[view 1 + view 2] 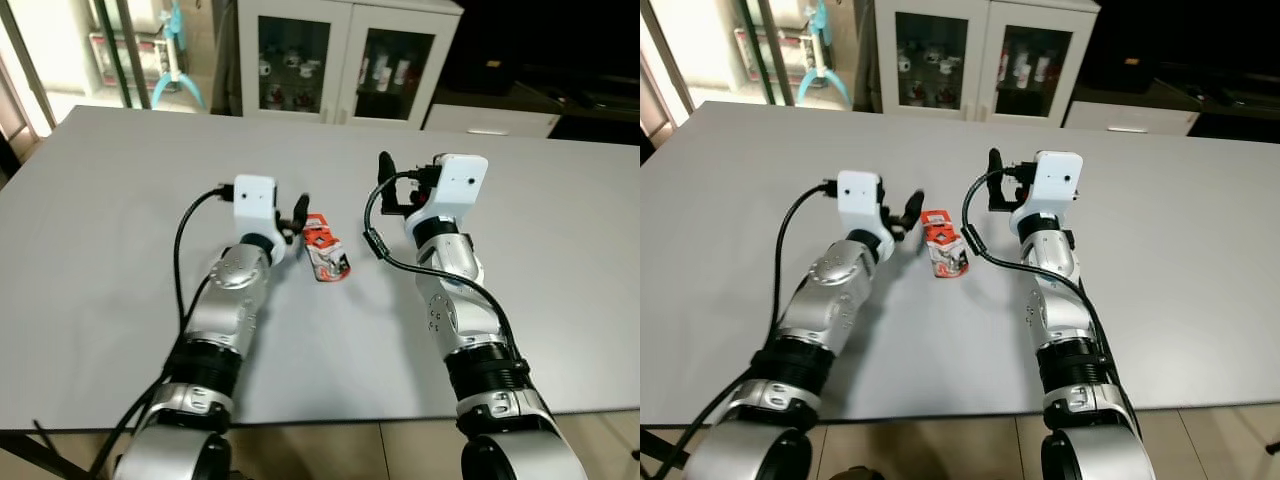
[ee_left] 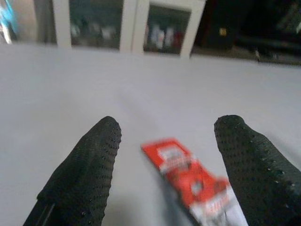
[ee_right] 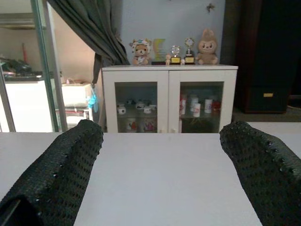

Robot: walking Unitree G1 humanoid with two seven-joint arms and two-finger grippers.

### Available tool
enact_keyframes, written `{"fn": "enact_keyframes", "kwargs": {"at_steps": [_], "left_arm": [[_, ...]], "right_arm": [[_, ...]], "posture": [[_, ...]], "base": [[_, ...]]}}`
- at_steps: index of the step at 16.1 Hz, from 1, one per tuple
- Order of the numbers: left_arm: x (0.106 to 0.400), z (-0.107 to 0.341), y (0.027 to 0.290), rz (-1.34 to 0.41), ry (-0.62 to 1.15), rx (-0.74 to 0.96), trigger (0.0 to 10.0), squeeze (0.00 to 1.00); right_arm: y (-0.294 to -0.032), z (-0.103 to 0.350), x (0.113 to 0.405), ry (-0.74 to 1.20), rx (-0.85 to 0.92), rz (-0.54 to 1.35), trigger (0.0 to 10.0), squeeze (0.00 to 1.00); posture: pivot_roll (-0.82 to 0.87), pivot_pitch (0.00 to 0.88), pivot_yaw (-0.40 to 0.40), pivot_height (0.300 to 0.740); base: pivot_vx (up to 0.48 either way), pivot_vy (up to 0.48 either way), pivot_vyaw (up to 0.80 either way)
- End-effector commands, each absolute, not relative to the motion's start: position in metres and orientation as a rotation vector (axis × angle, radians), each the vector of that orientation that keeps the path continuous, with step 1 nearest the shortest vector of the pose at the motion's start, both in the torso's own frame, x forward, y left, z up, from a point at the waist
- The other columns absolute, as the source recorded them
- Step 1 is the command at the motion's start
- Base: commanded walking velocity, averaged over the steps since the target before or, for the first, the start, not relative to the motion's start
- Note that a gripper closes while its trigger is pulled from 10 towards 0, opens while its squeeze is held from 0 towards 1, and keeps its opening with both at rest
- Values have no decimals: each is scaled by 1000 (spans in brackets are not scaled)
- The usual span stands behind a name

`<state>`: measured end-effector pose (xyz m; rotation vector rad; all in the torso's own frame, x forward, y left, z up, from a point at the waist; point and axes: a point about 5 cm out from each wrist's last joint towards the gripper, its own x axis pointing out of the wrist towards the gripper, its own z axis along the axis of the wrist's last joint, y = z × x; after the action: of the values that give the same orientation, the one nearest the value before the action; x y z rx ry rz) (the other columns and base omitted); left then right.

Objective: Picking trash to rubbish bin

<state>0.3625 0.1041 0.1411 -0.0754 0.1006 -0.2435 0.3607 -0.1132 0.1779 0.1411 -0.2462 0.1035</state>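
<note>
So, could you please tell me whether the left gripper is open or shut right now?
Open. The left gripper's two black fingers stand wide apart, with the red wrapper lying on the table between them, untouched.

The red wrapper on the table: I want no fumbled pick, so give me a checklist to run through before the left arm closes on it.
1. Left gripper jaws open: ok, the two fingers stand wide apart.
2. Red wrapper lined up between the jaws: ok in the left wrist view, though it lies nearer one finger.
3. Wrapper lying free on the grey table: ok, nothing touches it.
4. Fingers low enough to pinch a flat wrapper: not yet.
5. Right gripper out of the way: ok, it is open over bare table, apart from the wrapper.
6. Rubbish bin located for the drop: cannot tell.
</note>
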Motion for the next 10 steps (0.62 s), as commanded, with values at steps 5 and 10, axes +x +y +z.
{"fn": "enact_keyframes", "kwargs": {"at_steps": [5,10], "left_arm": [[356,138,102,-289,198,-90,10000,1000],[354,140,99,-287,300,-212,10000,1000]], "right_arm": [[-116,171,360,-214,131,102,10000,0],[-114,170,361,-200,122,115,10000,0]], "posture": [[-47,45,-96,740],[-49,43,-94,740]], "base": [[0,0,0],[0,0,0]]}}
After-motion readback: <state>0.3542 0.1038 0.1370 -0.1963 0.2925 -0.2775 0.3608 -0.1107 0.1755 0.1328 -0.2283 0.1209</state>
